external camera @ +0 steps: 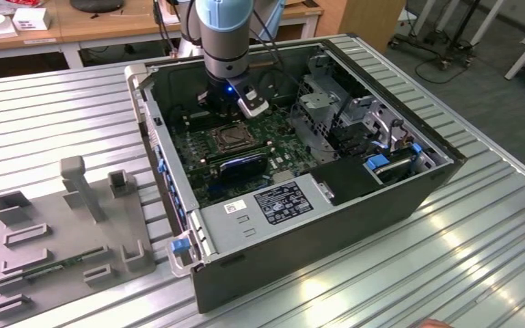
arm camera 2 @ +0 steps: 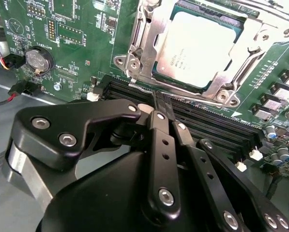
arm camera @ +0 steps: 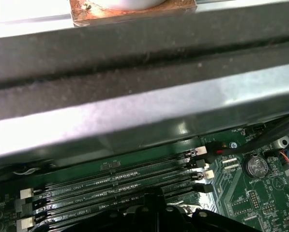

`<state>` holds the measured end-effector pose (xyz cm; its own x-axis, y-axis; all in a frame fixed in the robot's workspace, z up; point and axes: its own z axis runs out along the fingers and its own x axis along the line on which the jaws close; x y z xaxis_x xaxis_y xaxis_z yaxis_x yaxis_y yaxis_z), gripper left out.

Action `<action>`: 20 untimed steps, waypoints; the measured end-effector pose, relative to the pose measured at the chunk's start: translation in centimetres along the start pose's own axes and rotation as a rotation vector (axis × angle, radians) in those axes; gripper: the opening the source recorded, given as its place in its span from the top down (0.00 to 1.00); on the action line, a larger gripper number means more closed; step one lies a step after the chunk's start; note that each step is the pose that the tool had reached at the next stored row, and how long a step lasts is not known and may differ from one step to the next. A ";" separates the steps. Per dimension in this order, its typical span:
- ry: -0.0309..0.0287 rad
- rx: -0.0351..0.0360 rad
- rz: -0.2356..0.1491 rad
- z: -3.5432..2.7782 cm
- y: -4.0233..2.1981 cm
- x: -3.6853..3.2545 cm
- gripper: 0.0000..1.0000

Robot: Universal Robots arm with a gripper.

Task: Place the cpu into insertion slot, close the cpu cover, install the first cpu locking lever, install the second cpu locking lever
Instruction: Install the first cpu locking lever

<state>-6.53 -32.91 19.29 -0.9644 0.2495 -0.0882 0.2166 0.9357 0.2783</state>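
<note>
- A ribbed metal counter (external camera: pixel 481 225) carries an open computer case (external camera: pixel 335 225). A grey fixture tray (external camera: pixel 62 239) lies to the exterior view's left, with wooden desks (external camera: pixel 107 24) behind.
- The arm (external camera: pixel 224 34) reaches down into the case, over the green board (arm camera 2: pixel 76 38).
- The cpu (arm camera 2: pixel 200 46) sits in the slot (external camera: pixel 215 137), and the cover (arm camera 2: pixel 253 46) lies flat around it.
- The claw (arm camera 2: pixel 159 107) has its fingers together with nothing seen between them. Its tips hang over the black memory slots (arm camera 2: pixel 207 121), just beside the cover.
- A coin cell (arm camera 2: pixel 39 59) and wires (arm camera 2: pixel 4 99) lie off to one side.

clear above: insertion slot (external camera: pixel 229 139) | exterior view's right: drive cage (external camera: pixel 322 106) | beside: memory slots (arm camera 2: pixel 207 120)
</note>
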 end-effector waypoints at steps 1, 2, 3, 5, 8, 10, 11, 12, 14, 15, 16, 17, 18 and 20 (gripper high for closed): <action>0.0000 0.0004 0.000 0.01 0.00 0.00 0.90; -0.0001 0.0008 0.000 0.02 -0.01 0.00 0.90; -0.0002 0.0013 0.000 0.03 -0.01 0.00 0.90; -0.0005 0.0024 0.000 0.04 -0.01 0.01 0.90; -0.0009 0.0040 -0.001 0.04 -0.02 0.00 0.90; -0.0011 0.0046 -0.001 0.03 -0.03 0.00 0.90; -0.0011 0.0046 -0.001 0.04 -0.03 0.00 0.90; -0.0011 0.0047 -0.001 0.03 -0.03 0.00 0.90; -0.0011 0.0047 -0.001 0.03 -0.03 0.00 0.90; -0.0011 0.0045 -0.001 0.03 -0.02 0.00 0.90; -0.0011 0.0046 -0.001 0.01 -0.02 0.00 0.90; -0.0010 0.0047 -0.001 -0.01 -0.01 0.00 0.90; -0.0009 0.0048 -0.001 -0.04 -0.01 -0.01 0.90; -0.0010 0.0046 -0.001 -0.09 0.01 -0.01 0.90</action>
<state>-6.53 -32.92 19.38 -0.9643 0.2491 -0.0893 0.2167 0.9370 0.2739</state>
